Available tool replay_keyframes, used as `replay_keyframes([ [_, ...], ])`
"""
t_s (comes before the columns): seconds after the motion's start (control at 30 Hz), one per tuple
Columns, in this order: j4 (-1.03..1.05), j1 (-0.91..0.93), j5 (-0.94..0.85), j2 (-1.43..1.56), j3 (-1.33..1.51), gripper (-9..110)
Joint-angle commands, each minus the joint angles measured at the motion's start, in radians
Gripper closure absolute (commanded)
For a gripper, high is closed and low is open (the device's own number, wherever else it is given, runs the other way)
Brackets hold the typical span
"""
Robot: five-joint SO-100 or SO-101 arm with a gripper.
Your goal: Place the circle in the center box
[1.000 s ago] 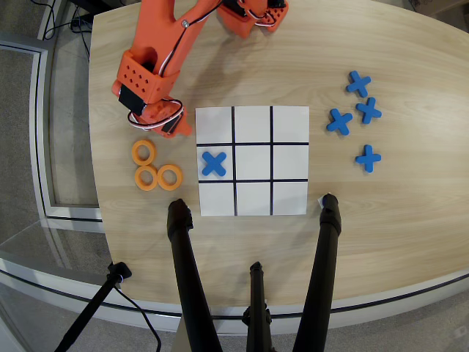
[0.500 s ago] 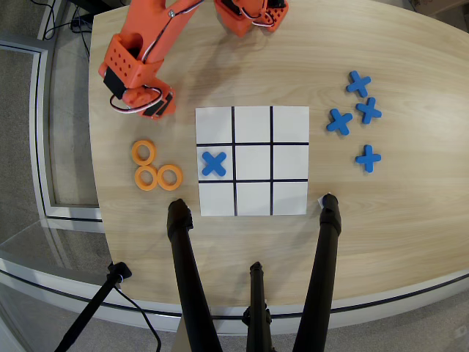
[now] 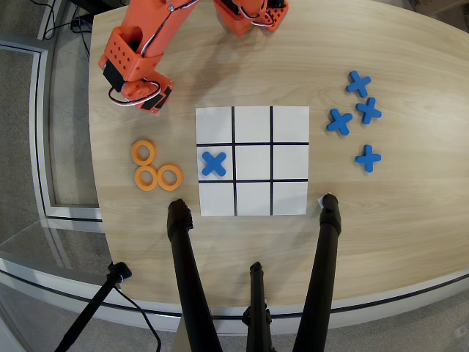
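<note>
Overhead view: gripper [image 3: 150, 97] hanging off the sheet's upper-left corner, orange arm [image 3: 146, 37] angled down from the top edge; jaw state indeterminate, nothing visibly held. Below the jaws, three orange rings [image 3: 155, 167] lying flat, clustered. Centre box [image 3: 253, 161] vacant, right of blue X [image 3: 213, 163].

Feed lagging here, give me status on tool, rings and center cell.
Tool above the table, jaw state unclear. Three orange rings left of grid. Center cell empty; blue X in left-middle cell.
</note>
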Motion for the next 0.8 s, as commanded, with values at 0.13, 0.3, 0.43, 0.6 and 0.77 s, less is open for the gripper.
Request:
replay_keyframes([
  [0.13,0.273,-0.015,0.021,0.118,-0.169,102],
  [0.3,0.443,-0.129,0.078,0.299,-0.249,102],
  [0.43,0.449,-0.284,0.183,0.446,-0.221,102],
  [0.6,0.446,-0.492,0.279,0.606,-0.140,102],
  [0.77,0.420,-0.718,0.397,0.653,-0.086,102],
])
